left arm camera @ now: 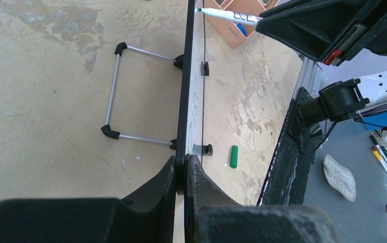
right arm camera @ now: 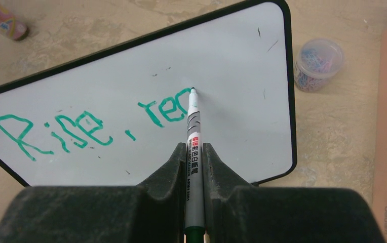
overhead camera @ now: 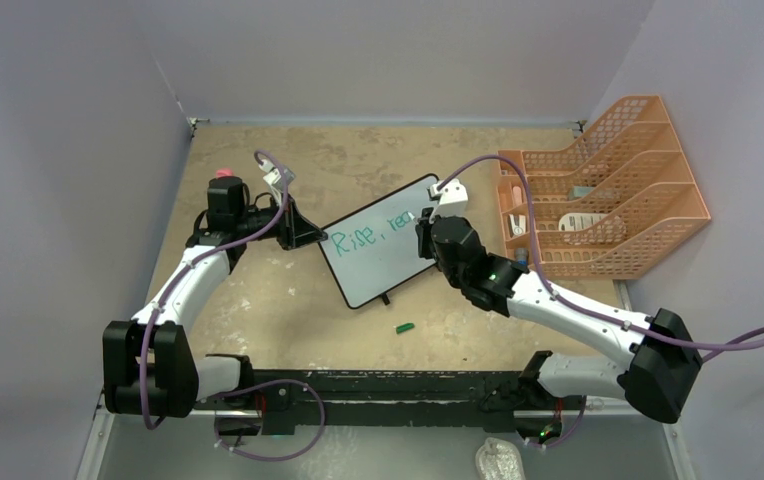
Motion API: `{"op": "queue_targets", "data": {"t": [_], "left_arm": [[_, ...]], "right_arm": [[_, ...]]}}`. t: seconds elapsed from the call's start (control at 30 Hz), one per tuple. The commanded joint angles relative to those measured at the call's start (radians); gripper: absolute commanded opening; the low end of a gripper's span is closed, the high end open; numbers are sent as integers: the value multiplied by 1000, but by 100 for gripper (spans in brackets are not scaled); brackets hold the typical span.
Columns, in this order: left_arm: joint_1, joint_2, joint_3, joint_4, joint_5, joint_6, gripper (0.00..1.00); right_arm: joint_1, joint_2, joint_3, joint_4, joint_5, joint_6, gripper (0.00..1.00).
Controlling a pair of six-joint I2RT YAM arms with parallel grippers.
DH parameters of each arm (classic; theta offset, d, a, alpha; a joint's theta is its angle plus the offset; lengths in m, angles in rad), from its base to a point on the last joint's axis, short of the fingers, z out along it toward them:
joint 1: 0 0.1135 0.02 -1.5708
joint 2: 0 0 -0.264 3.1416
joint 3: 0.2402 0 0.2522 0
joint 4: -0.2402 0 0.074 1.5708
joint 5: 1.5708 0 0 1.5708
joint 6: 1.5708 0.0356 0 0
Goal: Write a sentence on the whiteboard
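The whiteboard (overhead camera: 383,252) stands tilted at the table's middle, with a black frame and white face. The sentence (right arm camera: 90,126) in green marker reads "Rise, rec" on one line. My left gripper (left arm camera: 183,169) is shut on the whiteboard's left edge (left arm camera: 185,101) and holds it upright. My right gripper (right arm camera: 195,152) is shut on a white marker (right arm camera: 194,152). The marker's tip touches the board at the top of the last letter. In the top view the right gripper (overhead camera: 426,222) is at the board's upper right.
A green marker cap (overhead camera: 404,327) lies on the table in front of the board. An orange file rack (overhead camera: 598,190) stands at the right. A tub of paper clips (right arm camera: 314,64) sits beyond the board. A pink object (overhead camera: 224,173) lies behind the left arm.
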Motion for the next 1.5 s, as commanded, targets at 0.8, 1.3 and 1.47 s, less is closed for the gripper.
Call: {"op": "queue_targets", "data": {"t": [0.8, 1.3, 1.47], "left_arm": [[0, 11, 30, -5, -33, 47, 0], [0, 13, 30, -5, -32, 47, 0], [0, 11, 30, -5, -32, 47, 0]], "right_arm": [[-7, -40, -23, -43, -15, 46, 0], [-8, -30, -13, -56, 49, 53, 0], [-8, -48, -7, -52, 51, 51, 0]]}}
